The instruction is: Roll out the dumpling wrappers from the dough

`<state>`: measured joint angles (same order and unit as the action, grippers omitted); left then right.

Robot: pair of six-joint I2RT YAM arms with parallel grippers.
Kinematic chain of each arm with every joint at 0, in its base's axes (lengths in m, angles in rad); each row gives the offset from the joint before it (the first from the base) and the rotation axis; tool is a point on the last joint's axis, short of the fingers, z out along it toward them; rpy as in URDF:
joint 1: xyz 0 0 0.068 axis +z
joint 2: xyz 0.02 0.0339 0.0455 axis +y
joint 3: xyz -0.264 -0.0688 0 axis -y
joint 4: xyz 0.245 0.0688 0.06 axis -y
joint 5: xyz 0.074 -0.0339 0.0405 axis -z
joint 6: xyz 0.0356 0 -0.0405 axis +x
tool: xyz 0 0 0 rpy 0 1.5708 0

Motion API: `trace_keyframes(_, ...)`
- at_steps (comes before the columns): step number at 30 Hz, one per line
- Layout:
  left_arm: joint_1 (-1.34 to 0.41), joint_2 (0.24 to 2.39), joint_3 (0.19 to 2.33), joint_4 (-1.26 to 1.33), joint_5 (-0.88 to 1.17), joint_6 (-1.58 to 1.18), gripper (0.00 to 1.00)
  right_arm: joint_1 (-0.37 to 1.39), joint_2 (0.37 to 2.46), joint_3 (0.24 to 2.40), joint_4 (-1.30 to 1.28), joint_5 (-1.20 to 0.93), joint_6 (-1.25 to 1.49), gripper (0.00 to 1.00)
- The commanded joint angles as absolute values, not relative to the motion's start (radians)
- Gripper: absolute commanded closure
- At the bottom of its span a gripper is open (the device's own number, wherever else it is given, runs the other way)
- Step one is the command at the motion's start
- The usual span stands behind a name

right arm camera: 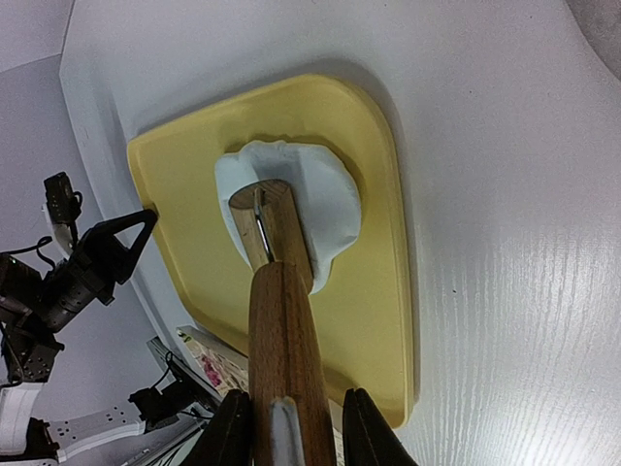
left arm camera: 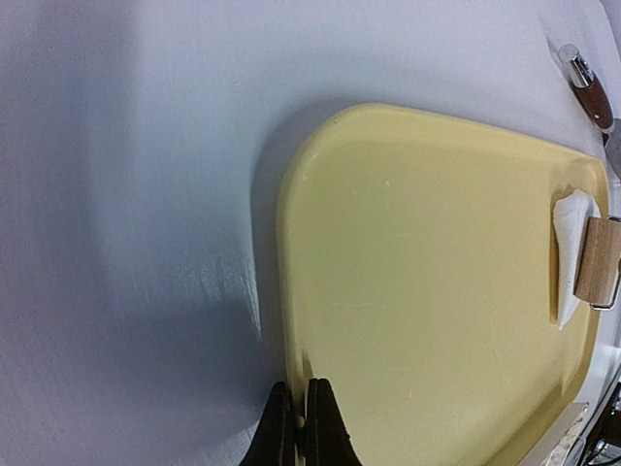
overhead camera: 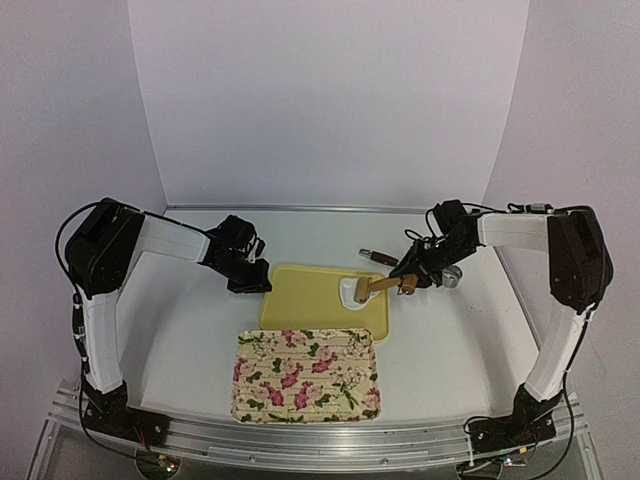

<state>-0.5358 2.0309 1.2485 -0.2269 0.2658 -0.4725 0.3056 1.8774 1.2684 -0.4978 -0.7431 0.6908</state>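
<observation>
A yellow board lies mid-table with a flattened, uneven piece of white dough near its right end. A wooden roller rests on the dough. Its long handle runs back between the fingers of my right gripper, which is shut on it. My left gripper is shut on the raised rim of the board at its left edge. From the left wrist view the dough and roller head show at the far end. No dumpling wrappers are in view.
A floral tray sits in front of the board, close to its near edge. A tool with a wooden handle and metal tip lies behind the board. A small metal ring stands right of my right gripper.
</observation>
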Motion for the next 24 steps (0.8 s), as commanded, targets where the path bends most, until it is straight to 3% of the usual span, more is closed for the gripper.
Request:
trace_keyframes(1,-0.532,2.034,1.208,-0.336,0.213,-0.474,1.00,0.308,1.932,1.188,-0.784,-0.492,0.673,1.00)
trace_keyframes(24,-0.532,2.002,1.172,-0.323,0.204,-0.481,1.00,0.305,1.920,1.152,-0.854,-0.363,0.636,1.00)
